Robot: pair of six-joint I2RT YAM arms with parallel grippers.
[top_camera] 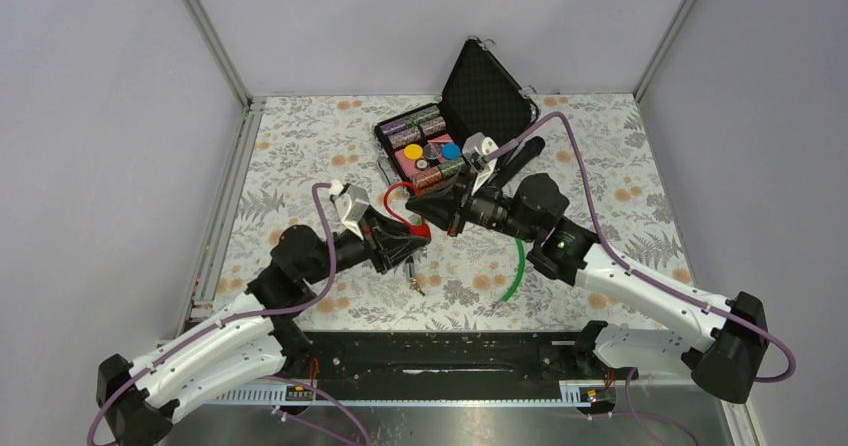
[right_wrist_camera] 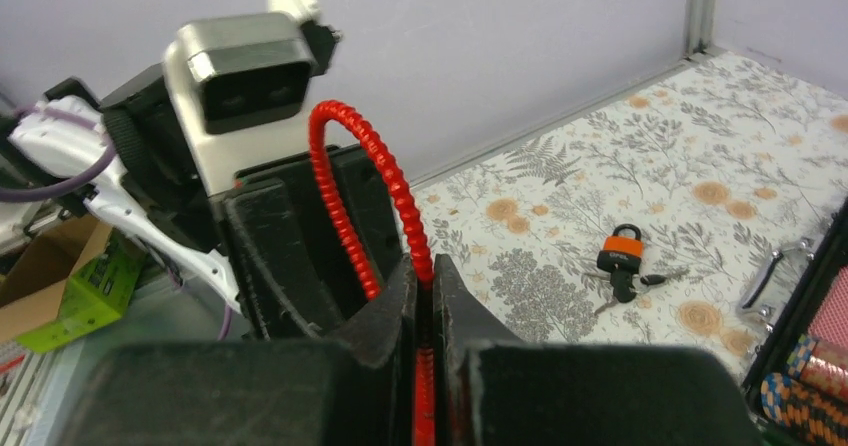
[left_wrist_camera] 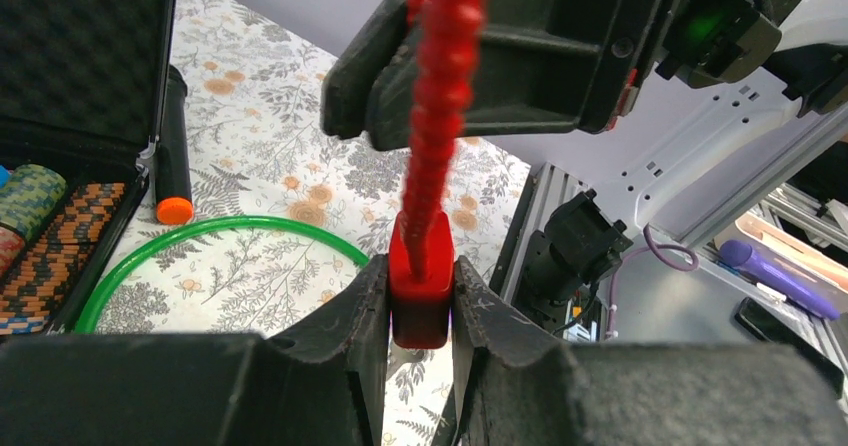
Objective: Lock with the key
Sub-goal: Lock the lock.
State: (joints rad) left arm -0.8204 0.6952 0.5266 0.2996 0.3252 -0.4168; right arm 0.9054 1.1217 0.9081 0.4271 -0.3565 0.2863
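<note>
1. left tool (left_wrist_camera: 420, 278) grips the red lock body (left_wrist_camera: 421, 311) between its fingers
2. right tool (right_wrist_camera: 424, 278), at 2 o'clock of the left tool from above, is clamped on the red cable (right_wrist_camera: 372, 156)
3. a small orange padlock with keys lies on the worktop (top_camera: 300, 136) at 6 o'clock of the left tool

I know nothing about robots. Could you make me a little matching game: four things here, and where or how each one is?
Things: 1 red lock body; 2 red ribbed cable; 3 green cable loop; 4 black case.
States: A lying on the table; B lid up, chips inside; C pinched by the right gripper; D clamped in the left gripper.
Pairs: 1-D, 2-C, 3-A, 4-B.
</note>
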